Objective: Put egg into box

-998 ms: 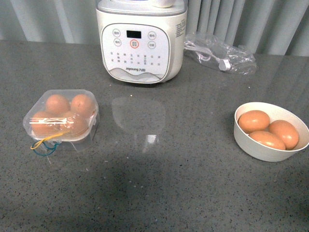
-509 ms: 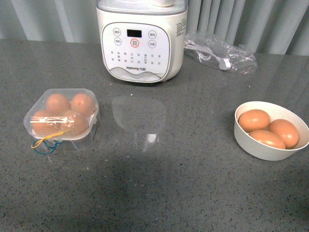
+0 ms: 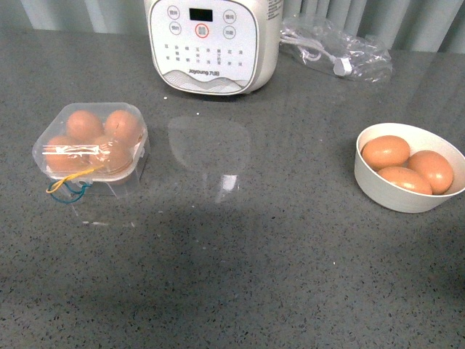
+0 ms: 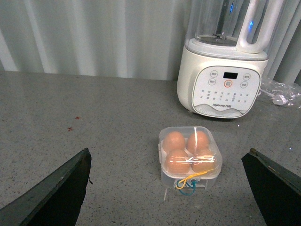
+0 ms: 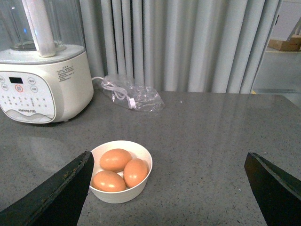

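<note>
grey speckled table (image 3: 240,283) carries: box (image 3: 90,149) left, white bowl (image 3: 407,196) right, blender (image 3: 213,45) and plastic bag (image 3: 336,57) at back

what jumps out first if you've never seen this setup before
Most eye-catching are the brown eggs: four packed in the closed clear box on the left of the grey countertop, with yellow and blue-green bands trailing at its front, and three more in the round white bowl on the right. Behind them, at the back, stands a white kitchen appliance with a button panel, and a clear plastic bag holding a cable lies to its right.
</note>
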Controlling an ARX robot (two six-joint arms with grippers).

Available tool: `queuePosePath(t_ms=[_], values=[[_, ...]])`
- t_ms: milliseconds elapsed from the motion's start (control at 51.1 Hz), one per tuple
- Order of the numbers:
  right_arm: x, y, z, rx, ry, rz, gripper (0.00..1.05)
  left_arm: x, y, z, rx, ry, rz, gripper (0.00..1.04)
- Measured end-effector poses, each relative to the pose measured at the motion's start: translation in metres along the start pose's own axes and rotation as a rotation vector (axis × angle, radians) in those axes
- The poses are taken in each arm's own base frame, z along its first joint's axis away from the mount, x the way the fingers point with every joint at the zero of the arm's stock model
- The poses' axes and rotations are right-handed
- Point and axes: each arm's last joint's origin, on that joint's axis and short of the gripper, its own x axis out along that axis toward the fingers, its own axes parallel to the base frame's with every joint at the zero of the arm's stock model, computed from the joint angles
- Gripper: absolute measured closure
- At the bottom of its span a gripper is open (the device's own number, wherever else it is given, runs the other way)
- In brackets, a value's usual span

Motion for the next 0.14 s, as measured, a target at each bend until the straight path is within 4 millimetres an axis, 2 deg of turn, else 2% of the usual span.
queuePosePath(t_ms=[137], values=[[0.0000,0.0000,0.0000,0.000,0.000,0.000,0.07,0.0000,0.0000,0.0000,0.000,0.000,0.000,0.07]])
